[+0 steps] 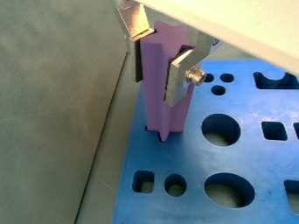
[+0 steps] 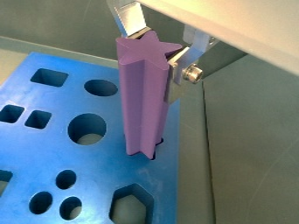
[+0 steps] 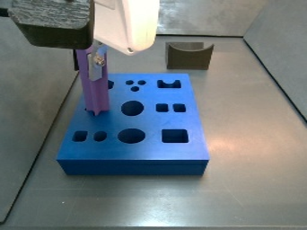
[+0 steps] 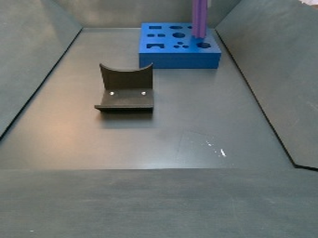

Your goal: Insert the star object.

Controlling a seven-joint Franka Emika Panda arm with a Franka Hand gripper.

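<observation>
- Grey metal floor point(image 4: 174, 139) with low grey walls forms the work area; a blue block point(image 3: 144, 148) with shaped holes lies flat on it, near one wall in a side view point(image 4: 168, 58).
- Upright at an edge of the blue block stands the star object point(image 3: 93, 90), a long purple ridged peg; its lower end sits in a hole of the block in both wrist views point(image 1: 163, 83) point(image 2: 142, 96); in a side view its top runs out of the picture point(image 4: 200, 23).
- Gripper point(image 1: 158, 48) is above the block, clamped on the upper part of the star object; one silver finger point(image 1: 181, 74) presses flat against the peg's side; the same grasp shows in a wrist view point(image 2: 158, 44); in a side view the white gripper body point(image 3: 120, 22) covers the peg's top.
- Well apart from the block, a small dark grey notched block point(image 4: 125, 88) rests on the floor; a side view shows it behind the blue block point(image 3: 189, 54).
</observation>
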